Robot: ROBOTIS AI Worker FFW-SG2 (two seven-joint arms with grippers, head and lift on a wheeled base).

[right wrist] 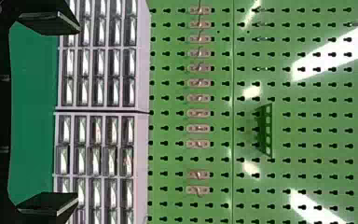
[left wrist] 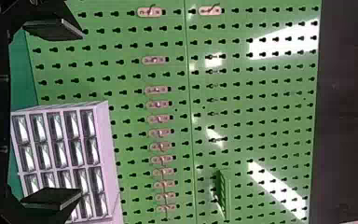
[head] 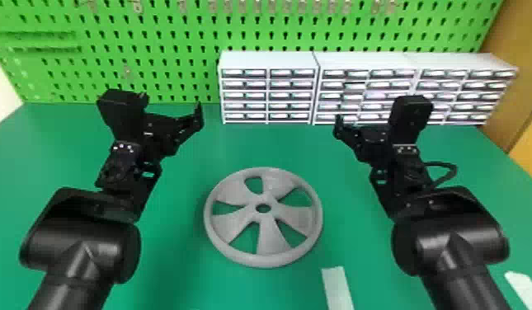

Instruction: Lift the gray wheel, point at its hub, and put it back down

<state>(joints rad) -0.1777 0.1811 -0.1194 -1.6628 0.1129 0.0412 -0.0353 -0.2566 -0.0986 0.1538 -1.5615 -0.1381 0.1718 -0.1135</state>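
In the head view, your gray wheel (head: 271, 239) lay flat on the green table (head: 260, 144), between your two arms. Your left wrist view showed the left gripper (head: 172, 106) spread wide, holding nothing, before the pegboard (left wrist: 270, 102). In your right wrist view, the right gripper (head: 363, 118) was likewise wide and empty.

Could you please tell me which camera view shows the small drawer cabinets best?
The head view, because it takes in the whole row of cabinets upright, though the right arm covers part. The left wrist view shows one end sideways, partly behind a finger; the right wrist view shows a longer stretch sideways, also cut off.
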